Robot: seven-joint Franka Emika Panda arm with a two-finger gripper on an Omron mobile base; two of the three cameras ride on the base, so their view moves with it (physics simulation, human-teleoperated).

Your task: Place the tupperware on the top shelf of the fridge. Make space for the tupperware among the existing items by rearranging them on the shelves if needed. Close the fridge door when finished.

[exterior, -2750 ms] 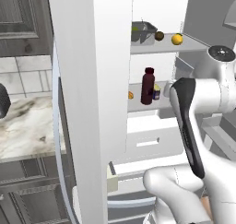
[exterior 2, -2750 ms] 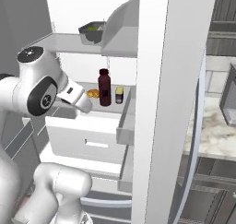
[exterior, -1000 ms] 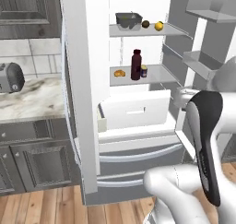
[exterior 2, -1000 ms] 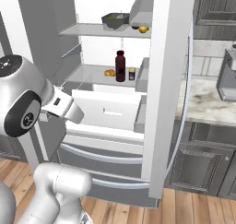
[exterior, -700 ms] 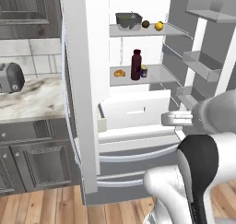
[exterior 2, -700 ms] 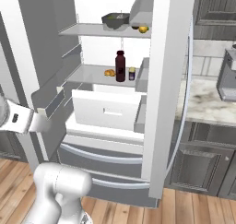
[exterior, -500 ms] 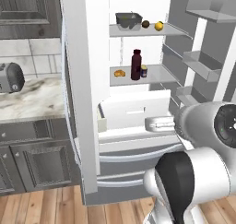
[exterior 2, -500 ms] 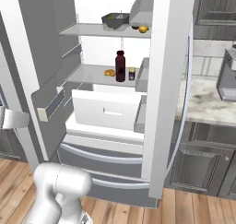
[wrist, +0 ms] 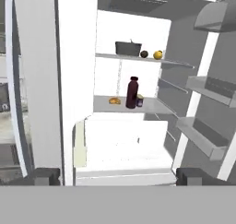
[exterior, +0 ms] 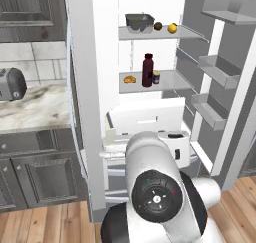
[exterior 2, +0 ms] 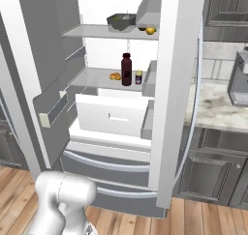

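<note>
Tupperware (exterior: 139,22) sits on top shelf (exterior: 187,33); light, rigid, slick plastic, open-topped, best pinched by rim. Gripper (wrist: 115,176) spread wide, empty, facing fridge (exterior 2: 174,84).

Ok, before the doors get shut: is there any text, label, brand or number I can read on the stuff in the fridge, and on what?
No text is readable in these pictures.
Can: a yellow-and-blue label band, too small and blurred to read.
Bottle: plain dark maroon, no lettering visible.
Tupperware: plain dark grey, no marking visible.
Fridge doors and shelves: no brand or sign visible.
</note>
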